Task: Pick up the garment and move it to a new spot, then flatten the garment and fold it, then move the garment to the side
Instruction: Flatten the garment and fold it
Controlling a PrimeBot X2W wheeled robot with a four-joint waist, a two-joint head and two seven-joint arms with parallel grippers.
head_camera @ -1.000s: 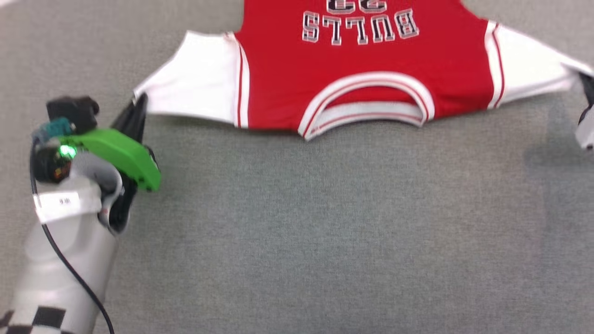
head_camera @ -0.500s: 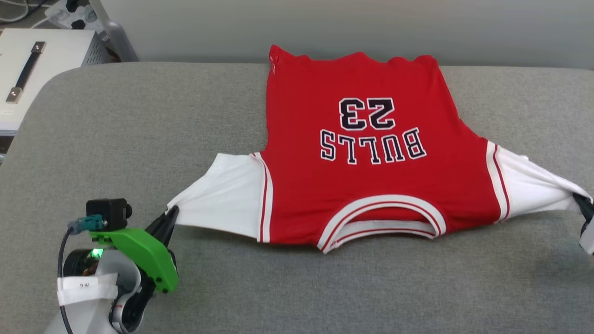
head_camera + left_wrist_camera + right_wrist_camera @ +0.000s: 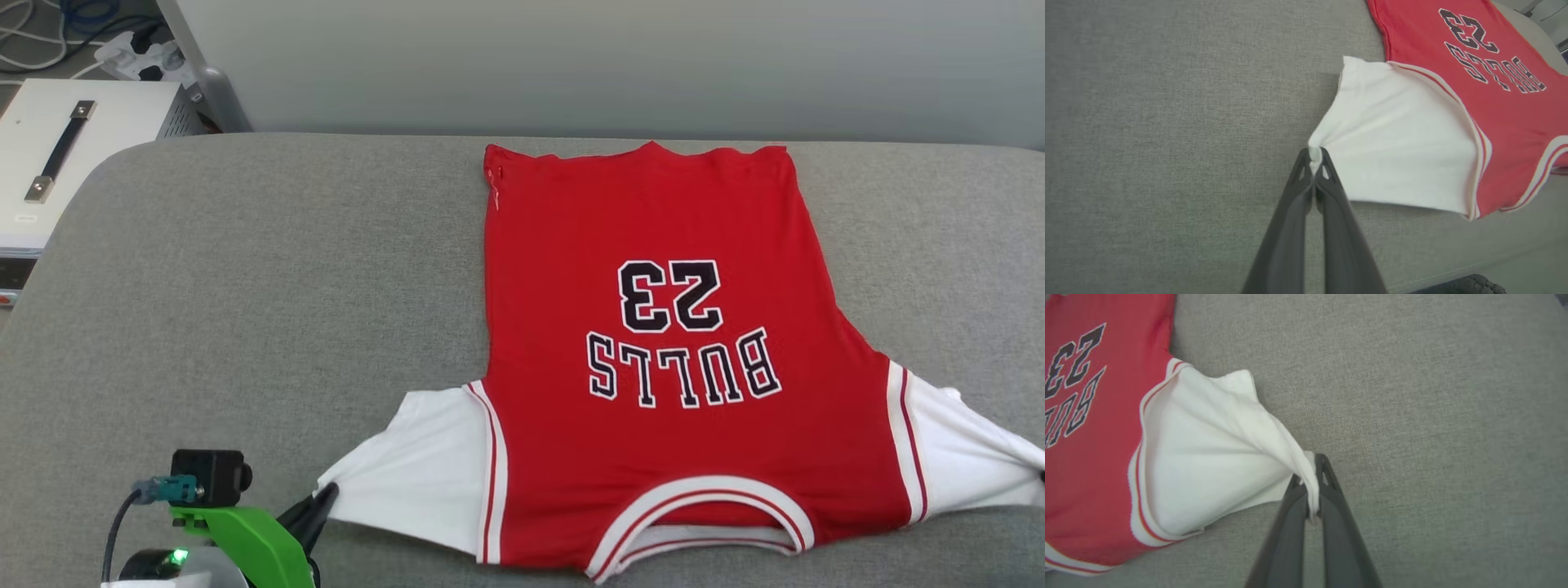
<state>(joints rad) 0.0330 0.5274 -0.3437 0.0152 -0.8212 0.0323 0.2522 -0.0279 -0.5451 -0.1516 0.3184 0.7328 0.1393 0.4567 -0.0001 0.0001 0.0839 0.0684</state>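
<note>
The garment [image 3: 645, 220], a red T-shirt with white sleeves and a black "BULLS 23" print facing up, lies spread on the grey cushion [image 3: 245, 269], collar nearest me. My left gripper [image 3: 322, 496] is shut on the tip of the garment's left white sleeve [image 3: 1396, 163]; the left wrist view shows my left gripper [image 3: 1314, 154] pinching that cloth. My right gripper [image 3: 1311, 473] is shut on the edge of the other white sleeve [image 3: 1208, 457]. Both sleeves are pulled out sideways and taut. In the head view the right sleeve [image 3: 963, 465] runs to the frame's right edge.
A white box with a black handle [image 3: 57, 147] stands off the cushion's far left corner, with cables and a power strip [image 3: 139, 57] behind it. A pale wall [image 3: 620, 65] runs along the cushion's far edge. Bare grey cushion lies left of the garment.
The head camera has tilted upward, so the whole garment and the far wall have come into the picture. Both grippers still hold the sleeves, stretched outward.
</note>
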